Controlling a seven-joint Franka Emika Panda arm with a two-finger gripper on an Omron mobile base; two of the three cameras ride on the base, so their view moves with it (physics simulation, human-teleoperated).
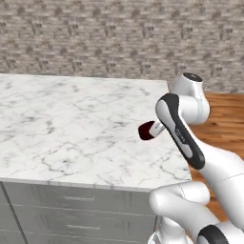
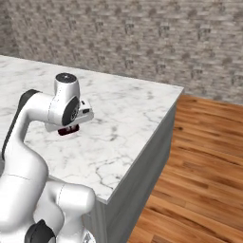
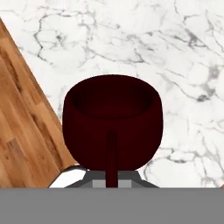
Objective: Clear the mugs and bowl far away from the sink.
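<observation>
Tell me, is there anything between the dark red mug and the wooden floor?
Just bare marble counter between the dark red mug and the wooden floor, seen best in the right base view.

Marble counter, brick wall, wood floor

Arm folded, fingers clamped shut.
</observation>
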